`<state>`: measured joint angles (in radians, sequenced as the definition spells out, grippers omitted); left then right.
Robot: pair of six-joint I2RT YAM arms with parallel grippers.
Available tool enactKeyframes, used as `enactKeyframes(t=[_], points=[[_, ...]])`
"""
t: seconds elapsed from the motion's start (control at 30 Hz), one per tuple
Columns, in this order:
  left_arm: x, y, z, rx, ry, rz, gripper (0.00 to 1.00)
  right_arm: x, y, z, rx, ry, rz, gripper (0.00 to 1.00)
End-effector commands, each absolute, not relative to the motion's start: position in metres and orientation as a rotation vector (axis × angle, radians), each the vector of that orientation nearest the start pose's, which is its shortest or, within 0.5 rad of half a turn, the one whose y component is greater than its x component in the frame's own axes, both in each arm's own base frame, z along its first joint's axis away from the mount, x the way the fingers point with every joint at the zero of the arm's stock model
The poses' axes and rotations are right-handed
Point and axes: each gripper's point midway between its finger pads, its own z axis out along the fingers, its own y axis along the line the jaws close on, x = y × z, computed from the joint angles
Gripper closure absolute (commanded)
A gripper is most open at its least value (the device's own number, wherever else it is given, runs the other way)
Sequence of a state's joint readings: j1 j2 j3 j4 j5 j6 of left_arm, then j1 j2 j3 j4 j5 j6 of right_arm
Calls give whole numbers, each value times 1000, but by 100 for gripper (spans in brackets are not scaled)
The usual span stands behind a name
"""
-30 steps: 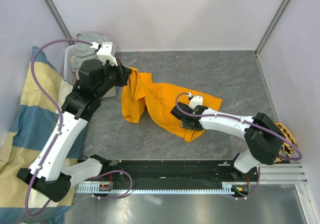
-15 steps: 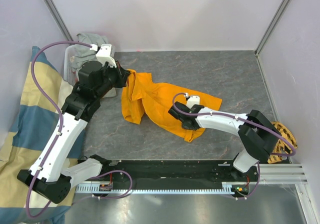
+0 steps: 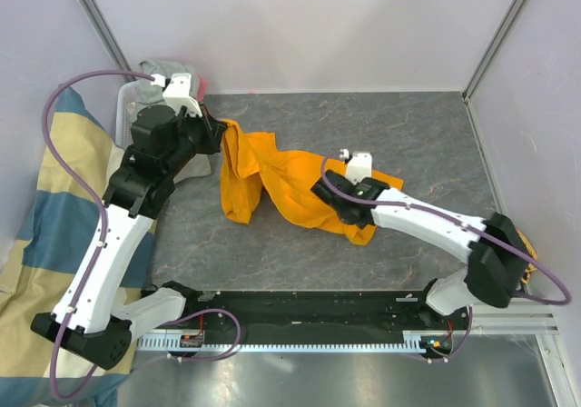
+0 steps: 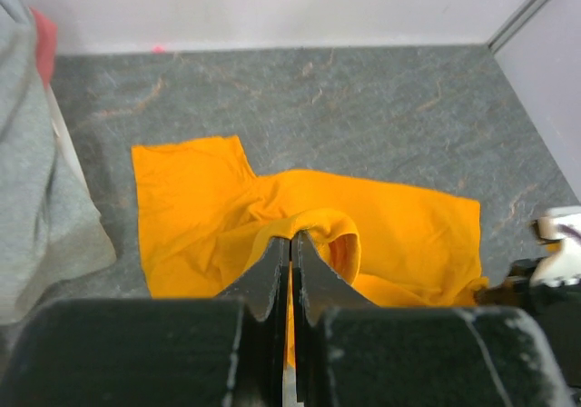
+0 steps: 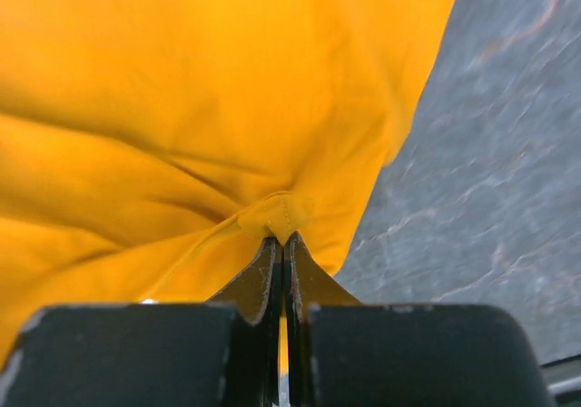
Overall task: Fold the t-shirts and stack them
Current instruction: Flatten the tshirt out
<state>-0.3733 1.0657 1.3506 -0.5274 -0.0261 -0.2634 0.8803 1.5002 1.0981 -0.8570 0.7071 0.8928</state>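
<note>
While the bright orange short-sleeved cotton t-shirt [image 3: 281, 175] lies crumpled on the grey stone-patterned table [image 3: 408, 125], slightly toward nine o'clock of its middle, the left gripper [image 4: 292, 243] pinches a raised fold at the shirt's ten o'clock corner. The right gripper [image 5: 283, 243] is clamped on a bunch of the same cloth toward five o'clock. The light heather grey cotton t-shirt [image 3: 162, 71] sits heaped at the table's ten o'clock corner.

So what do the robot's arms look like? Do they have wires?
The left arm and right arm are white tubes with chunky black joints, each trailing a looping purple cable. The left gripper and right gripper each have two flat black fingers tapering to points.
</note>
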Motion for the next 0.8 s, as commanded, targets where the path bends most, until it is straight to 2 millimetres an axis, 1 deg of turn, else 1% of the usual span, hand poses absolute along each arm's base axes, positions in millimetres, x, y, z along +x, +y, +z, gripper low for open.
enactKeyframes(t=[0.0, 0.03, 0.07, 0.1, 0.13, 0.17, 0.2, 0.23, 0.27, 0.3, 0.33, 0.4, 0.43, 0.5, 0.53, 0.6, 0.63, 0.67, 0.7, 0.73, 0.77], points=[[312, -113, 445, 98, 1658, -360, 98, 284, 148, 221, 174, 2159, -226, 100], [310, -110, 453, 90, 1645, -346, 98, 288, 150, 244, 190, 2121, -184, 100], [304, -106, 468, 92, 1619, -336, 98, 288, 147, 263, 194, 2086, -145, 100], [301, -103, 476, 87, 1603, -331, 98, 287, 148, 277, 131, 2074, -132, 100], [297, -99, 483, 80, 1587, -322, 98, 290, 154, 300, 107, 2035, -70, 100], [291, -95, 494, 75, 1569, -318, 98, 287, 154, 318, 80, 2007, -21, 100], [287, -92, 500, 66, 1556, -311, 98, 285, 155, 330, 22, 1993, -1, 100], [282, -90, 508, 64, 1540, -312, 98, 281, 161, 346, -5, 1975, 70, 100], [275, -86, 512, 58, 1532, -312, 98, 276, 164, 357, -38, 1962, 126, 99], [272, -84, 514, 51, 1528, -309, 98, 272, 168, 364, -109, 1956, 154, 97], [269, -82, 517, 45, 1520, -308, 98, 261, 185, 374, -196, 1959, 279, 97], [261, -79, 519, 37, 1516, -312, 98, 248, 197, 378, -289, 1978, 372, 98], [260, -78, 518, 32, 1518, -315, 98, 234, 213, 377, -370, 1998, 486, 99], [255, -78, 516, 33, 1527, -320, 98, 218, 224, 373, -443, 2021, 590, 100], [255, -78, 514, 29, 1534, -322, 98, 204, 232, 370, -476, 2037, 681, 100], [251, -76, 512, 26, 1537, -325, 98, 188, 237, 367, -523, 2050, 770, 100], [250, -76, 510, 24, 1542, -326, 98, 178, 236, 364, -536, 2057, 808, 100], [250, -76, 510, 22, 1543, -328, 98, 165, 240, 362, -579, 2065, 876, 99], [249, -76, 508, 21, 1548, -328, 98, 159, 241, 350, -608, 2096, 894, 98], [250, -77, 505, 21, 1554, -331, 98, 150, 241, 346, -636, 2105, 930, 98], [250, -77, 505, 21, 1556, -335, 98, 137, 246, 341, -693, 2118, 996, 97]])
